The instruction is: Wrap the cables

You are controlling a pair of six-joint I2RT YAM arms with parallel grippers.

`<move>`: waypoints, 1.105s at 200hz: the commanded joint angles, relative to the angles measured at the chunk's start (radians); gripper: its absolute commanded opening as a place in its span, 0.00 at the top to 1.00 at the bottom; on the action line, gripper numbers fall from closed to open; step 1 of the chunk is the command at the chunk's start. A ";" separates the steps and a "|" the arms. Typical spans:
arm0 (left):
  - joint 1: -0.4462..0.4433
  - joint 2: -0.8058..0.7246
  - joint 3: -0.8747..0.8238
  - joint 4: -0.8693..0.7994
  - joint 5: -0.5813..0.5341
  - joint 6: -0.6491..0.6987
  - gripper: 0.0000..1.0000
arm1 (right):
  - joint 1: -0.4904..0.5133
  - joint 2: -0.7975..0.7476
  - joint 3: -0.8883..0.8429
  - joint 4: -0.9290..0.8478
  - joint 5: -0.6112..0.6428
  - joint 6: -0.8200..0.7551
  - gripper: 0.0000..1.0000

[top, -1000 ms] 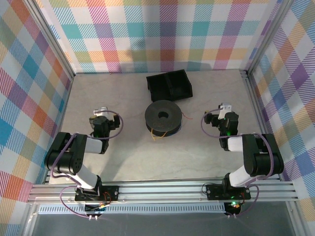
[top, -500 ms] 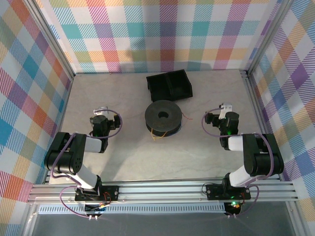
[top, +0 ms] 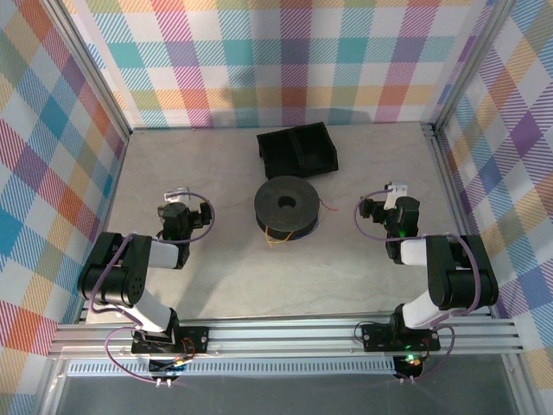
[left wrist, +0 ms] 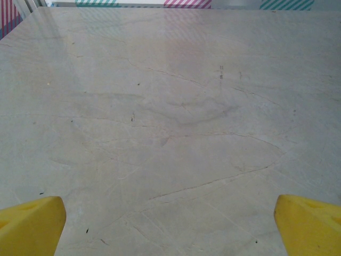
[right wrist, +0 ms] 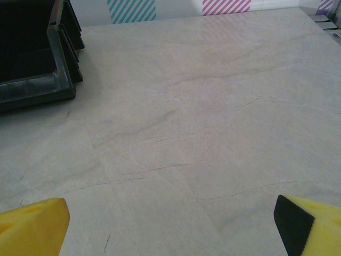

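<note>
Tabletop (top: 216, 277) lies open on both flanks, closed in by plaid panels (top: 285, 52) at the far edge and both sides, with an aluminium rail (top: 285, 333) along the near edge where the 2 arms are bolted. From above, the left gripper (top: 176, 192) sits left of centre and the right gripper (top: 395, 190) right of centre, each well apart from the black spool (top: 286, 207) lying flat between them. Both grippers are released and grasp nothing: each wrist view has 2 yellow fingertips (left wrist: 32, 224) at its bottom corners with bare marble between. The cables (top: 276, 239) are at the spool: a thin yellow-orange end pokes out at its near edge and a red strand (top: 329, 207) at its right side, and they seem wound around it. Beyond the spool stands a black bin (top: 296, 149), apparently with 2 compartments, its inside too dark to read. The right wrist view catches the bin's corner at upper left; the left wrist view looks across marble to the far wall's foot
</note>
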 commanded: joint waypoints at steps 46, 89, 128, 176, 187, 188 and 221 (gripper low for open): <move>0.006 -0.003 0.008 0.006 0.020 -0.013 0.00 | 0.005 0.004 0.008 0.003 -0.018 0.008 0.01; 0.006 -0.003 0.009 0.006 0.020 -0.013 0.00 | 0.003 0.003 0.007 0.003 -0.019 0.007 0.01; 0.006 -0.003 0.009 0.006 0.019 -0.012 0.00 | 0.005 0.004 0.007 0.003 -0.019 0.008 0.01; 0.006 -0.003 0.008 0.006 0.020 -0.012 0.00 | 0.004 0.004 0.007 0.003 -0.019 0.008 0.01; 0.006 -0.003 0.009 0.006 0.021 -0.013 0.00 | 0.003 0.004 0.007 0.003 -0.018 0.008 0.01; 0.006 -0.003 0.009 0.006 0.021 -0.013 0.00 | 0.004 0.004 0.007 0.003 -0.018 0.008 0.01; 0.006 -0.003 0.008 0.006 0.021 -0.013 0.00 | 0.005 0.004 0.013 -0.007 -0.036 0.002 0.01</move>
